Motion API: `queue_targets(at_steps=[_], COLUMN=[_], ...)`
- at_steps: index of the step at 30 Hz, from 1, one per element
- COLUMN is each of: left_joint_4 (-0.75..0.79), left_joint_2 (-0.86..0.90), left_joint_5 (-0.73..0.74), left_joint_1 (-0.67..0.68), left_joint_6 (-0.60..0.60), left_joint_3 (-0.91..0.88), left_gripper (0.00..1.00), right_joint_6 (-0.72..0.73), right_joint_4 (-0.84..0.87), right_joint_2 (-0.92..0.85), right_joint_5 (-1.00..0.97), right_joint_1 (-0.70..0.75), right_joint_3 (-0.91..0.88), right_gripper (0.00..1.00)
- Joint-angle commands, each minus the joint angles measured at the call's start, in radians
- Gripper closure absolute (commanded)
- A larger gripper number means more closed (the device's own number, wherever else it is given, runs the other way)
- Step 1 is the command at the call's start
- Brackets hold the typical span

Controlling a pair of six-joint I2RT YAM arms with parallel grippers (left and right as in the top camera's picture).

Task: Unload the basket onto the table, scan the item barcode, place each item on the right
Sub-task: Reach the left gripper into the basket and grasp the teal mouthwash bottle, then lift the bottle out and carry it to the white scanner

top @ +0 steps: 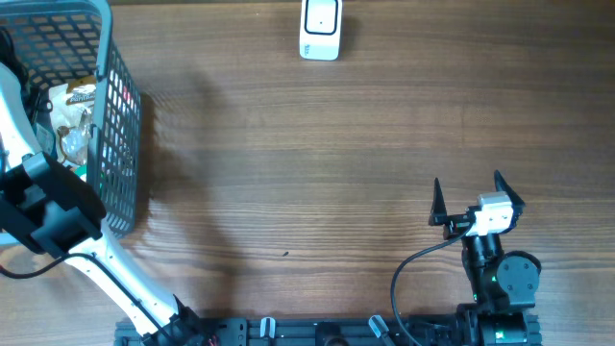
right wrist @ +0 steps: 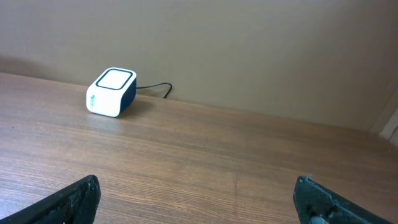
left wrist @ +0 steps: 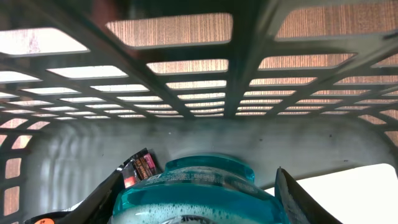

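Right up against the left wrist camera is a teal bottle (left wrist: 186,199), see-through plastic with what looks like bubbly liquid inside. It's down in the grey basket (top: 123,144) at the left edge of the table (top: 288,144), next to a small red and black packet (left wrist: 140,168) and a snack bag (top: 77,108).

The left claw (left wrist: 199,177) has a finger on each side of the bottle, right at its flanks. Honestly can't tell if they're squeezing it or just bracketing it. The right claw (top: 468,187) sits well away near the front edge, jaws wide apart and holding nothing.

My take on handling: a liquid-filled bottle like this is probably a bit heavy for its size, and smooth rounded plastic tends to be slippery. The walls may give a little if pinched hard. I'd grab across the wide body where the sides are flattest, not the narrower end, and lift straight up so it clears the mesh.

No barcode visible from here, so no idea which face needs to point at the white scanner (top: 320,29) at the far edge.
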State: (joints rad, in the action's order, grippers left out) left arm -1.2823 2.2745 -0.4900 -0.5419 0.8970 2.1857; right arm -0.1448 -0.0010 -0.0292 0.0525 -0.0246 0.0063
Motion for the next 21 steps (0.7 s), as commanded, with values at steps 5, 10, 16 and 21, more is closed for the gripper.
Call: queue_targets(at_steps=[5,10,16,21], left_joint_4=[-0.055,-0.069,-0.069,-0.068], left_joint_2=[0.029,-0.033,-0.192,-0.302], left_joint_5=[0.014,0.014,0.014,0.014], left_joint_1=[-0.006,-0.006,-0.006,-0.006], left_joint_6=[-0.003,-0.003,-0.026,-0.029], left_joint_3=[-0.006,-0.006,-0.006,-0.006], left_gripper=[0.62,0.57,0.56,0.56], right_joint_6=[-0.012,-0.013,-0.012,-0.012], right_joint_4=[0.002,0.002,0.002,0.002], right_joint_2=[0.000,0.000,0.000,0.000], right_joint_5=[0.016,0.016,0.016,0.016], right_joint_1=[-0.001,-0.001,-0.001,-0.001], right_joint_3=[-0.001,-0.001,-0.001,-0.001], right_gripper=[0.00,0.00,0.00,0.00])
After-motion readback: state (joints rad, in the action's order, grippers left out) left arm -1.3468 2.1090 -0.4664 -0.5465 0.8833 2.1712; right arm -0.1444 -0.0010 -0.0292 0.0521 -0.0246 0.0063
